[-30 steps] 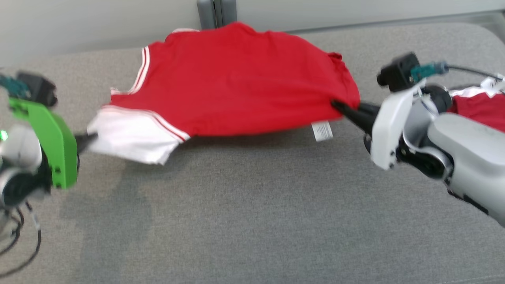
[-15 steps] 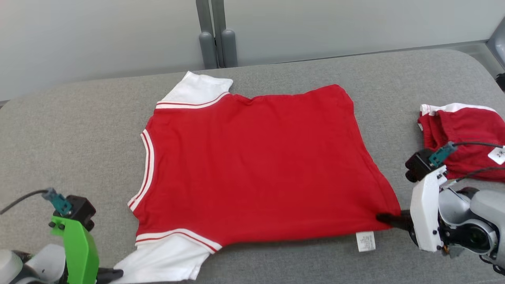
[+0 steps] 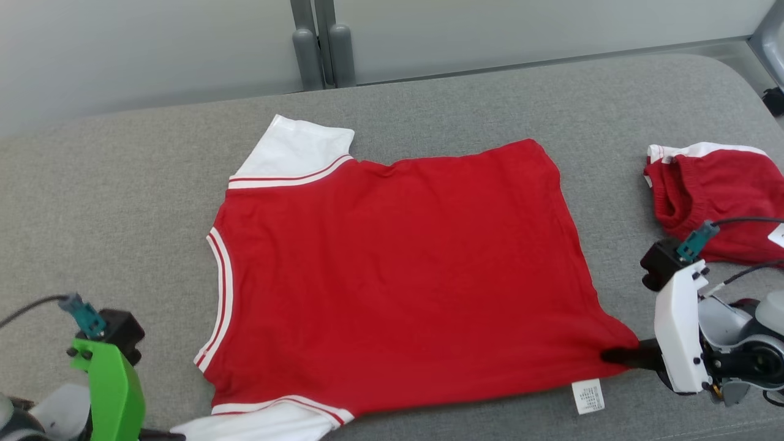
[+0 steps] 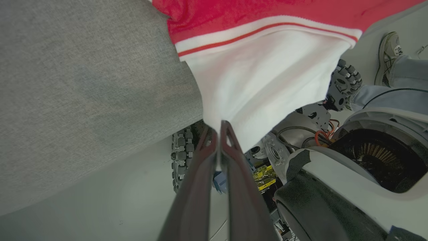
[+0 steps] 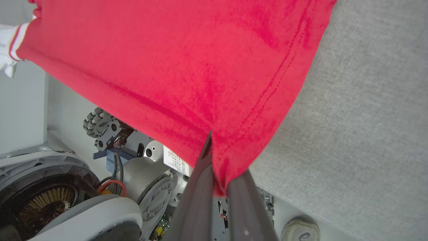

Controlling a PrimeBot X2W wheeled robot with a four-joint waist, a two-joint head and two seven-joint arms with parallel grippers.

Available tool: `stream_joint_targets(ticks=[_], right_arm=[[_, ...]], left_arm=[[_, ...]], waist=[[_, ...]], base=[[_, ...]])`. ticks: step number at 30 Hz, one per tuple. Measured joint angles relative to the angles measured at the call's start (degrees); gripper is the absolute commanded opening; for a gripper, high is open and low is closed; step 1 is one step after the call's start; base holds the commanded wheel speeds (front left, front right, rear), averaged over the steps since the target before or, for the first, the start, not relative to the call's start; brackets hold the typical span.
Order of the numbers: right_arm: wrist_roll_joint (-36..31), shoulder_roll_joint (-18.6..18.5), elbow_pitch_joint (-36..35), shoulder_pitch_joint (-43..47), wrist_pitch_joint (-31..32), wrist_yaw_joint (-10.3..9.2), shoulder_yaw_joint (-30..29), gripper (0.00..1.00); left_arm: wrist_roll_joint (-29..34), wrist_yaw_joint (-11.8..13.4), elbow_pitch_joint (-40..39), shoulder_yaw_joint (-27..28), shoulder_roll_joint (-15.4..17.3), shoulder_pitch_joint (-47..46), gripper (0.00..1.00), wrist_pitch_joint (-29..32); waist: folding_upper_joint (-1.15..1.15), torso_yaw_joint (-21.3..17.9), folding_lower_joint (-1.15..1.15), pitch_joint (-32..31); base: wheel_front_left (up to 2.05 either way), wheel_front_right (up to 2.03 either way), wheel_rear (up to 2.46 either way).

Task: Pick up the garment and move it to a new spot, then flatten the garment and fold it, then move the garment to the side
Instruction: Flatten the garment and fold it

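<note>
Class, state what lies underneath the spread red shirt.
Grey cushioned surface shows around the red shirt, evidently continuing beneath. Anything lying under its middle is covered.

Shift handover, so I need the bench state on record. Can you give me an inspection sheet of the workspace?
Surface: grey fabric table, bare around the clothes.
Job's things: red shirt spread flat, its white sleeve pulled past the table's near edge.
Clutter: second red garment bunched at right, apart from the shirt.
Grippers: left gripper shut on the sleeve; right gripper shut on the shirt's hem corner.
Cables: left wrist cable and right wrist cable, both off the shirt.
Surroundings: pale wall, two grey posts; a person's shoe on the floor.
</note>
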Motion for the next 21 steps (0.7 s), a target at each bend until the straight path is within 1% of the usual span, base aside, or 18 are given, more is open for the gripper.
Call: stream_joint_targets(ticks=[2, 5, 8, 10, 15, 19, 20, 21], right_arm=[[-0.1, 1.0, 0.7, -1.4, 0.5, 0.00, -0.9, 0.00], [-0.4, 2.9, 1.9, -3.3, 1.7, 0.00, -2.0, 0.00], [-0.5, 4.4, 3.2, -5.0, 2.8, -0.01, -3.1, 0.00], [-0.6, 5.7, 3.9, -6.2, 3.4, -0.01, -3.7, 0.00], [-1.1, 7.8, 5.9, -8.1, 4.0, -0.01, -5.3, 0.00], [-1.3, 9.8, 7.8, -9.3, 4.3, -0.01, -6.2, 0.00], [-1.3, 10.4, 8.5, -9.5, 4.3, -0.01, -6.5, 0.01], [-1.3, 10.9, 8.9, -9.7, 4.4, -0.02, -6.7, 0.09]], left_arm=[[-0.4, 0.2, 0.9, 1.0, -0.4, -2.5, 0.00, 1.7], [-0.3, 0.3, 3.2, 2.0, -2.4, -6.6, 0.00, 4.4], [0.2, 0.4, 6.7, 2.7, -5.0, -11.1, 0.00, 7.3], [0.9, 0.4, 9.5, 2.8, -7.4, -14.0, 0.00, 8.7], [2.9, -0.1, 16.7, 2.6, -12.7, -18.9, 0.00, 10.4], [4.3, -1.0, 21.9, 2.1, -15.7, -20.9, 0.00, 11.0], [4.4, -1.4, 23.2, 2.1, -16.4, -21.4, 0.00, 11.0], [4.4, -1.5, 24.3, 2.1, -16.9, -21.8, 0.00, 11.0]], waist=[[0.00, -0.2, 0.00, 0.7], [0.00, -0.4, 0.00, 1.9], [0.00, -0.6, 0.00, 3.2], [0.00, -0.8, 0.00, 4.2], [0.00, -1.3, 0.00, 6.5], [0.00, -2.0, 0.00, 7.7], [0.00, -2.3, 0.00, 8.0], [0.00, -2.4, 0.00, 8.2]], base=[[0.00, 0.00, 0.00], [0.00, 0.00, 0.00], [0.00, 0.00, 0.00], [0.00, 0.00, 0.00], [0.00, 0.00, 0.00], [0.00, 0.00, 0.00], [0.00, 0.00, 0.00], [0.00, 0.00, 0.00]])
